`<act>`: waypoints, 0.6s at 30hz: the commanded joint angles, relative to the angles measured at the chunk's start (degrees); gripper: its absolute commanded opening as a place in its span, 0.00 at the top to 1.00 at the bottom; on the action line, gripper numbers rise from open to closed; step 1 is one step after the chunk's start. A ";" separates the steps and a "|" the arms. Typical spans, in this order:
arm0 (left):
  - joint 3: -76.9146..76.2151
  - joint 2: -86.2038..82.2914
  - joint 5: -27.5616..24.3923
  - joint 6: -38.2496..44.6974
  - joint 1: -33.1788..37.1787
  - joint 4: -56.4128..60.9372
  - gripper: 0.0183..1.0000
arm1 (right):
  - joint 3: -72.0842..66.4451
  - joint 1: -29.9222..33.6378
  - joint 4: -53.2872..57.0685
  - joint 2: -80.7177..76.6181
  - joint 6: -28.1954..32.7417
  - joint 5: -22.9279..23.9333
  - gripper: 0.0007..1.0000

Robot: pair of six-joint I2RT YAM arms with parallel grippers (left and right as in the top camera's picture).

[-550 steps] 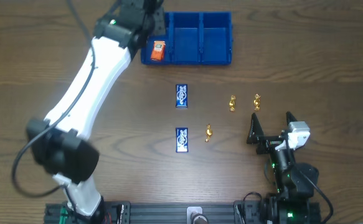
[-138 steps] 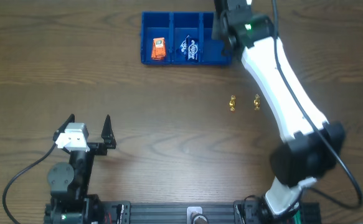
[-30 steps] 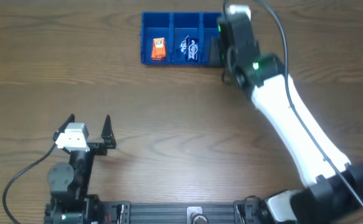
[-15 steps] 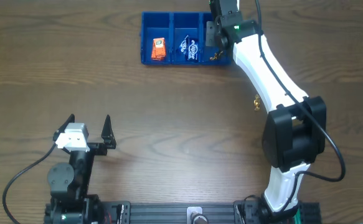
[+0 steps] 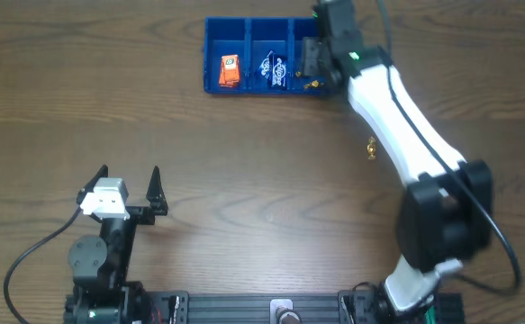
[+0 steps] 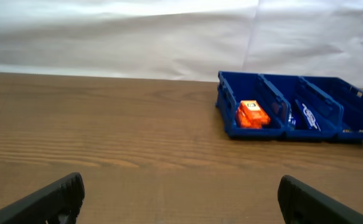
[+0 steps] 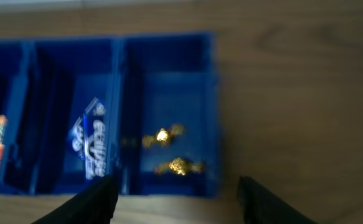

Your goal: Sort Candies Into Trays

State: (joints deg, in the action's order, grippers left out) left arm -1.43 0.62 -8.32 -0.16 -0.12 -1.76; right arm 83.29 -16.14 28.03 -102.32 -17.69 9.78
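Over the blue tray [image 5: 244, 90], at its right end compartment, my right pincer [image 7: 176, 183] hangs partly open, gripping nothing.

Across the wooden table [image 5: 244, 180], the tray's 3 compartments run side by side. My left pincer [image 5: 129, 178] sits near its base, also spread and empty, well apart from the tray. 2 gold candies [image 7: 179, 166] lie in the compartment under my right pincer, between its spread fingers, untouched. Blue candies [image 7: 93, 144] fill the middle compartment, an orange candy [image 5: 230, 72] the left. 1 loose gold candy [image 5: 371, 147] lies on the table beside my right arm.
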 commanded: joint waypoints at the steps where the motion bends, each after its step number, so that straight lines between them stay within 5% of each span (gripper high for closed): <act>1: 1.16 -0.26 -1.18 -0.22 -0.17 -1.86 0.00 | -18.88 5.27 -1.07 21.27 -0.28 0.39 0.37; 8: 1.16 -0.28 -1.18 -0.22 -0.17 -1.86 0.00 | -35.12 10.01 -0.20 26.38 -0.46 -3.06 0.39; 18: 1.16 -0.26 -1.18 -0.22 -0.17 -1.84 0.00 | -36.83 11.43 -5.97 12.07 -0.48 -3.91 0.40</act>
State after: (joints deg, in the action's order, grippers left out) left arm -1.45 0.64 -8.49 -0.16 -0.12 -1.83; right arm 46.59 -5.82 23.07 -87.24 -17.78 5.96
